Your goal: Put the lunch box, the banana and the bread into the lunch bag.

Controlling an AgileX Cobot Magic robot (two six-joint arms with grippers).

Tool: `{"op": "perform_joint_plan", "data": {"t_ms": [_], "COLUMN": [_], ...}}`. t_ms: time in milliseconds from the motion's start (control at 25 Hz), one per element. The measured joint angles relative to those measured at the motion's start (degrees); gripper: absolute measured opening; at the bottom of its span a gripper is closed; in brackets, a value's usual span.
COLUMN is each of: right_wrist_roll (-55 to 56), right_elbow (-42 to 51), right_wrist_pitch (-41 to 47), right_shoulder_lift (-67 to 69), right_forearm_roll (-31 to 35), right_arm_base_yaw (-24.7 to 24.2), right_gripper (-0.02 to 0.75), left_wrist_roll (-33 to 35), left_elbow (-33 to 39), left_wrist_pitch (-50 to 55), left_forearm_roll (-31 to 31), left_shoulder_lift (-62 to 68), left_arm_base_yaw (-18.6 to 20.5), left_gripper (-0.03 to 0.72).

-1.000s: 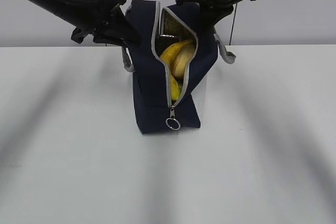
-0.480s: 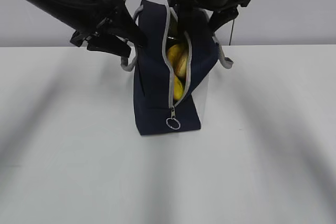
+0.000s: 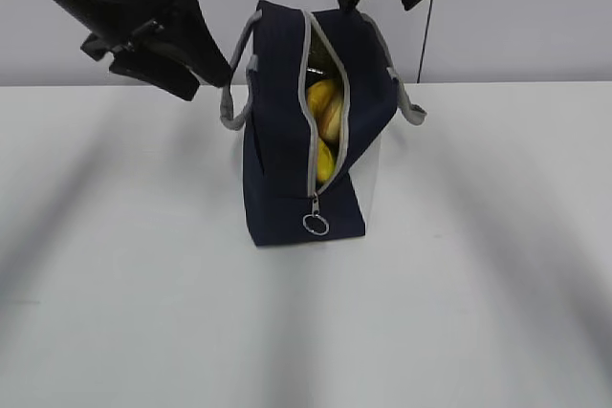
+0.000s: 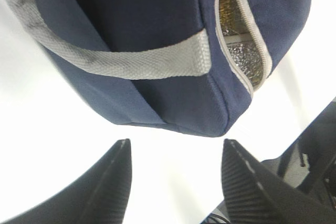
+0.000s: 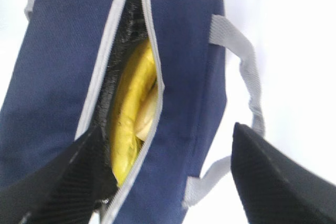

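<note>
Both tools spread, empty; lunch box hidden; banana, bread partly visible in lunch bag

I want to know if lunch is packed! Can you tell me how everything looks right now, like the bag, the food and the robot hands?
Boxy navy-blue fabric lunch bag: upright on table, zipper part open.
Long yellow banana: inside bag, showing through gap.
Golden-brown bread bun: inside, beside banana.
Lunch box: not visible.
Left gripper: jaws open, empty, off the bag.
Right gripper: jaws open, empty, above the bag.
</note>
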Motion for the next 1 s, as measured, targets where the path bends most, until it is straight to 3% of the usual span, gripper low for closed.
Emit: {"op": "perform_joint_plan", "data": {"t_ms": [240,480,1000], "right_wrist_roll": [-0.4,-0.5,-1.3], "right_elbow": [8.6,20.7,59.2], "right_wrist_pitch": [0.0,-4.3,-37.1], "right_shoulder_lift": [-6.4,-15.8,-40.3], "right_forearm_roll": [-2.4,-2.6,-2.8], "right_arm_base_yaw": [2.6,3.0,3.0], "right_gripper": [0.568,0.55,0.528], "left_wrist_roll": [-4.0,-10.5,-11.6], "left_elbow": [-2.8,-1.9,10.4], "left_wrist_pitch": [1.2,1.6,2.0], "left_forearm_roll": [7.9,22.5,25.3], "left_shoulder_lift": [-2.1,-5.7,-21.1], "left_arm_base_yaw": [0.0,0.0,0.0], "left_gripper": [0.414,0.413,0.413]}}
